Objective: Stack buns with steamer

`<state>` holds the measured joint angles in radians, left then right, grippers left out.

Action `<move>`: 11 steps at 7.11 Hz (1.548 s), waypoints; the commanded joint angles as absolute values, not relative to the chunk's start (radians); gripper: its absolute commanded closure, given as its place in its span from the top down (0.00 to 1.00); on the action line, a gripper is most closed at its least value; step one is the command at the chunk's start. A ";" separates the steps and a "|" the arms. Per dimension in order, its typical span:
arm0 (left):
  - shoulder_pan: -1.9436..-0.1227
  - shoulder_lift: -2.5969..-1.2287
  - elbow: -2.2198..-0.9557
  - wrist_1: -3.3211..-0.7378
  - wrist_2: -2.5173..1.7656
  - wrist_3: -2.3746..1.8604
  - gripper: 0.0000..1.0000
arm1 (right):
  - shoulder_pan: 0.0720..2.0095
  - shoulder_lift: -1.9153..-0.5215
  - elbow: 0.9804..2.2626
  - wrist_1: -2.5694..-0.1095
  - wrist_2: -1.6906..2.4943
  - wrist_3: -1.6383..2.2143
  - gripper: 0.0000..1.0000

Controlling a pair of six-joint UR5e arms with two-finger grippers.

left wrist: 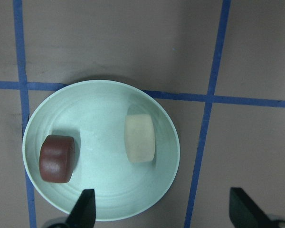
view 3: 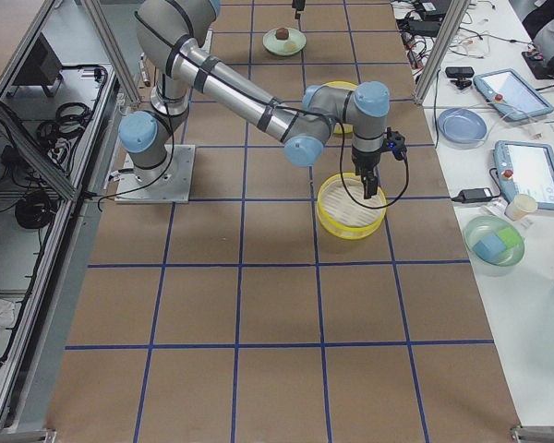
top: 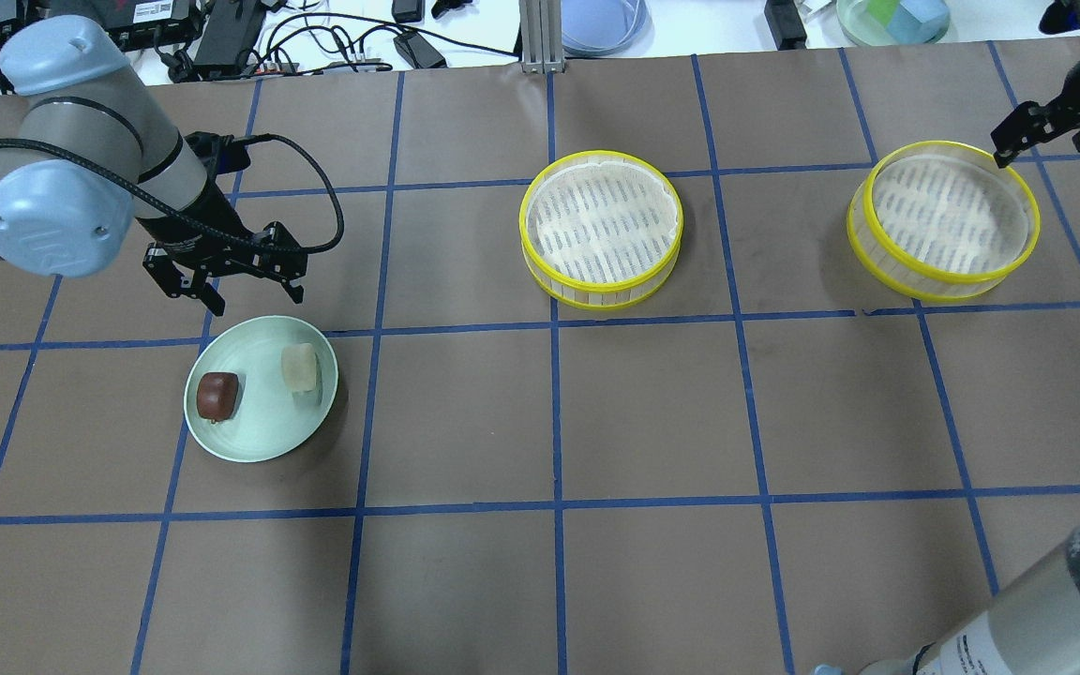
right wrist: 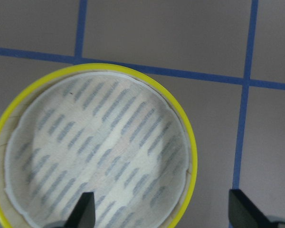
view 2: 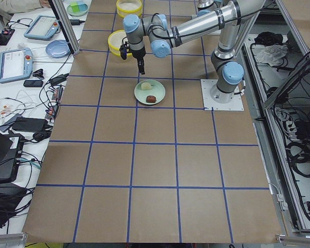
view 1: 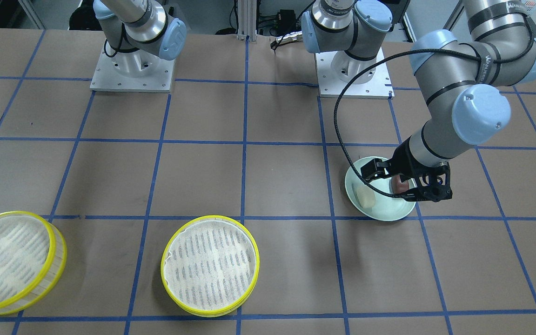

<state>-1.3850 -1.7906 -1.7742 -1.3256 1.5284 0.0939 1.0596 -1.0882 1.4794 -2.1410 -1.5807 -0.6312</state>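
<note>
A pale cream bun (top: 300, 368) and a dark reddish-brown bun (top: 218, 396) lie apart on a mint-green plate (top: 263, 429). My left gripper (top: 257, 298) hovers open and empty above the plate's far rim. In the left wrist view the cream bun (left wrist: 140, 138) and the brown bun (left wrist: 57, 158) both lie ahead of the spread fingertips (left wrist: 85, 209). Two yellow-rimmed steamer tiers stand empty, one at mid-table (top: 602, 228) and one at the far right (top: 943, 220). My right gripper (top: 1039, 148) hangs open above the right tier (right wrist: 95, 152).
The brown table (top: 559, 422) carries a blue tape grid. Cables, tablets and bowls lie past its far edge (top: 390, 37). The two arm bases (view 1: 133, 65) stand on the robot's side of the table.
</note>
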 commanded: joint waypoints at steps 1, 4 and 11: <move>-1.384 -1.885 -1.778 -1.289 1.534 0.097 0.98 | 1.017 -0.988 1.477 -2.264 -1.578 -0.673 1.00; -1.352 -1.954 -1.792 -1.302 1.540 0.136 0.74 | 1.012 -0.945 1.479 -2.273 -1.571 -0.692 0.82; -1.348 -1.997 -1.787 -1.298 1.523 0.136 0.03 | 1.012 -0.945 1.483 -2.243 -1.568 -0.704 0.49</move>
<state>-1.3484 -1.9942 -1.7956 -1.3028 1.5244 0.1294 1.0124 -0.9450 1.4833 -2.2488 -1.5689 -0.7045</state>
